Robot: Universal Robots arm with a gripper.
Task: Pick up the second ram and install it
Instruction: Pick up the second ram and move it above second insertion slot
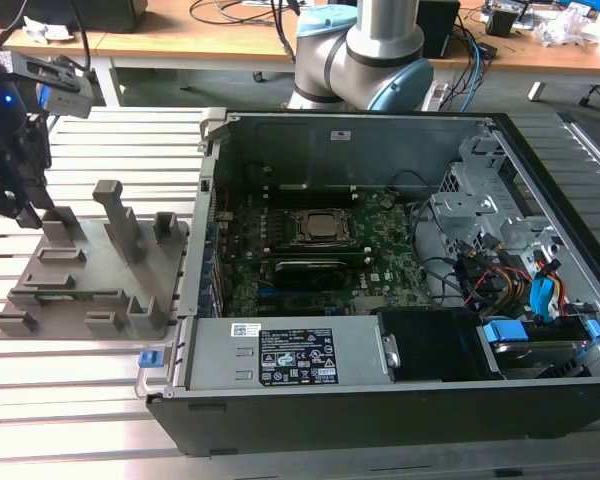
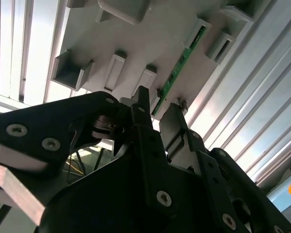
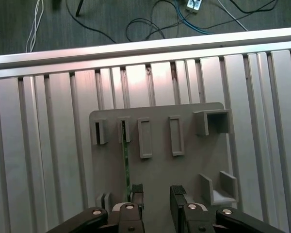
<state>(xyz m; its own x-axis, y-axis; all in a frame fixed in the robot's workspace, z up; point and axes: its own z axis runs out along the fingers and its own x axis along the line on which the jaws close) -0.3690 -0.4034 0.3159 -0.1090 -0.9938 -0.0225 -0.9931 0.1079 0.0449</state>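
The second ram (image 3: 126, 165) is a thin green stick standing on edge in the slots of the grey fixture plate (image 3: 184, 165). It also shows as a green strip (image 2: 180, 62) in the second wrist view and as a faint green line (image 1: 72, 293) low on the plate in the exterior view. My gripper (image 3: 157, 193) hovers over the plate's edge, open, with nothing between its fingers. The stick lies just outside the gap, beside one finger (image 3: 137, 191). In the exterior view the gripper (image 1: 22, 205) hangs above the plate's far-left corner.
An open computer case (image 1: 380, 400) sits at the exterior view's right of the plate, with the green motherboard (image 1: 380, 270) and processor socket (image 1: 318, 227) inside. Upright blocks (image 1: 115, 215) rise from the plate. Everything rests on a slatted metal table (image 1: 70, 390). The arm's base (image 1: 365, 50) stands behind the case.
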